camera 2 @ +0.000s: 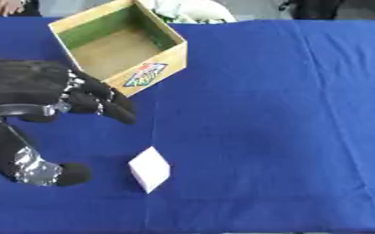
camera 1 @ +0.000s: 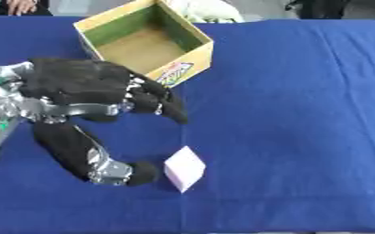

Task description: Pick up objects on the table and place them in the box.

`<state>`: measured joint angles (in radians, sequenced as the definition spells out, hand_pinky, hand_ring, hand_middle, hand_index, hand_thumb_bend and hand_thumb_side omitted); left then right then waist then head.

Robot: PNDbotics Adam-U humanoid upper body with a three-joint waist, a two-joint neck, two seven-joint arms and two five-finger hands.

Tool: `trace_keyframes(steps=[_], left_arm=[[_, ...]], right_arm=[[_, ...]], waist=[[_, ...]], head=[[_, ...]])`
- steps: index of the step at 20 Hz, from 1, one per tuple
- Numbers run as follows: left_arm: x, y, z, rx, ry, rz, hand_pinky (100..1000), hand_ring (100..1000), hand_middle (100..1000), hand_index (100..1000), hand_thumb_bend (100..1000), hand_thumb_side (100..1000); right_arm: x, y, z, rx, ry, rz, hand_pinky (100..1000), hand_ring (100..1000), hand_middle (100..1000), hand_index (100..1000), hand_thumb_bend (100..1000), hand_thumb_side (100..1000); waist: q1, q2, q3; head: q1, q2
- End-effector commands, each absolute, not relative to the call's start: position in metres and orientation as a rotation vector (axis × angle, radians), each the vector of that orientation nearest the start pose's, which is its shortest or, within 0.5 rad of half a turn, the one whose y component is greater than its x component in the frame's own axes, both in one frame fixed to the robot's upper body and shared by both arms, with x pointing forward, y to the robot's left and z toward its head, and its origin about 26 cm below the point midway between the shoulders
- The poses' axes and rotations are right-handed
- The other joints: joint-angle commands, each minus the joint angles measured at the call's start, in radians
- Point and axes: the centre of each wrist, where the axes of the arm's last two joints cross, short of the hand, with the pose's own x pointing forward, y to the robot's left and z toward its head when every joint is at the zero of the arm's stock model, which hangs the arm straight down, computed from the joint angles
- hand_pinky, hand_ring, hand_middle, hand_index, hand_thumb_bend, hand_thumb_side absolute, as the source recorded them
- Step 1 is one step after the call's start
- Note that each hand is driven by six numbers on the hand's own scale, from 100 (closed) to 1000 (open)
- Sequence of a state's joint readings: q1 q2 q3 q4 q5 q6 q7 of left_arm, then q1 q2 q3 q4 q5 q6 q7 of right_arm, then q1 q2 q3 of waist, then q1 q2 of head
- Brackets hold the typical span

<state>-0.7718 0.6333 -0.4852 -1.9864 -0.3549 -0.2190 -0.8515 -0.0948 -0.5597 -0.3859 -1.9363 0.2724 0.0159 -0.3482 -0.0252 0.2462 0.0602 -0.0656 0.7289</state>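
Note:
A small pale pink block lies on the blue tablecloth near the front. My left hand hovers just left of it, open, the thumb tip well above the block's height and the fingers spread above it. Nothing is held. An open wooden box with a green inner wall stands at the back left, just behind the hand; its inside looks empty. My right hand shows in neither view.
The blue cloth covers the table, with a wide bare stretch to the right. A white object lies behind the box at the far edge.

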Motion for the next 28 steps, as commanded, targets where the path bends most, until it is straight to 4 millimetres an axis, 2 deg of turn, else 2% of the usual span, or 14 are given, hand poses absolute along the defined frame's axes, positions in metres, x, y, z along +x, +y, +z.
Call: trace_keyframes(steps=[1, 3, 5, 6, 10, 14, 16, 18, 22, 24, 28], left_arm=[[0.295, 0.155, 0.286, -0.359, 1.922, 2.657, 775, 861, 852, 934, 532, 1000], [0.296, 0.152, 0.283, -0.376, 1.918, 2.670, 783, 869, 855, 937, 541, 1000], [0.299, 0.150, 0.280, -0.400, 1.916, 2.677, 786, 873, 857, 936, 480, 1000], [0.301, 0.149, 0.278, -0.410, 1.917, 2.680, 785, 873, 860, 939, 416, 1000], [0.309, 0.146, 0.271, -0.423, 1.924, 2.699, 784, 875, 867, 942, 339, 960], [0.319, 0.142, 0.261, -0.413, 1.916, 2.737, 784, 879, 876, 944, 318, 942], [0.324, 0.140, 0.255, -0.409, 1.909, 2.757, 788, 885, 885, 950, 266, 871], [0.330, 0.139, 0.249, -0.403, 1.890, 2.792, 794, 891, 891, 960, 245, 843], [0.338, 0.138, 0.239, -0.370, 1.837, 2.845, 797, 895, 901, 968, 261, 855], [0.341, 0.138, 0.237, -0.357, 1.822, 2.857, 799, 898, 905, 974, 302, 911], [0.343, 0.136, 0.236, -0.338, 1.786, 2.863, 805, 906, 916, 980, 349, 951]], right_arm=[[0.256, -0.408, 0.217, -1.273, -2.078, 0.088, 570, 837, 745, 811, 200, 1000], [0.256, -0.408, 0.217, -1.269, -2.077, 0.085, 568, 836, 744, 811, 201, 1000], [0.256, -0.408, 0.217, -1.266, -2.077, 0.082, 568, 836, 744, 810, 202, 1000], [0.256, -0.408, 0.216, -1.265, -2.076, 0.081, 567, 836, 743, 810, 203, 1000], [0.256, -0.408, 0.215, -1.261, -2.071, 0.073, 565, 835, 741, 809, 204, 1000], [0.256, -0.408, 0.214, -1.258, -2.069, 0.063, 563, 835, 740, 808, 206, 1000], [0.256, -0.408, 0.213, -1.258, -2.066, 0.056, 562, 835, 739, 807, 207, 1000], [0.256, -0.408, 0.213, -1.256, -2.067, 0.052, 562, 835, 739, 807, 208, 1000], [0.256, -0.408, 0.212, -1.253, -2.067, 0.043, 559, 834, 738, 806, 209, 1000], [0.256, -0.408, 0.212, -1.249, -2.067, 0.042, 558, 834, 738, 806, 209, 1000], [0.256, -0.408, 0.211, -1.242, -2.064, 0.038, 557, 833, 737, 805, 210, 1000]], waist=[[0.002, -0.012, 0.000], [0.003, -0.010, 0.001], [0.003, -0.008, 0.001], [0.003, -0.008, 0.001], [0.002, -0.005, 0.001], [0.002, -0.001, -0.002], [0.003, 0.002, -0.004], [0.003, 0.004, -0.007], [0.005, 0.009, -0.010], [0.006, 0.011, -0.011], [0.006, 0.012, -0.013]], head=[[-0.004, -0.002], [-0.003, -0.002], [-0.002, -0.003], [-0.002, -0.003], [0.001, -0.005], [0.005, -0.009], [0.007, -0.011], [0.009, -0.012], [0.010, -0.014], [0.011, -0.015], [0.012, -0.018]])
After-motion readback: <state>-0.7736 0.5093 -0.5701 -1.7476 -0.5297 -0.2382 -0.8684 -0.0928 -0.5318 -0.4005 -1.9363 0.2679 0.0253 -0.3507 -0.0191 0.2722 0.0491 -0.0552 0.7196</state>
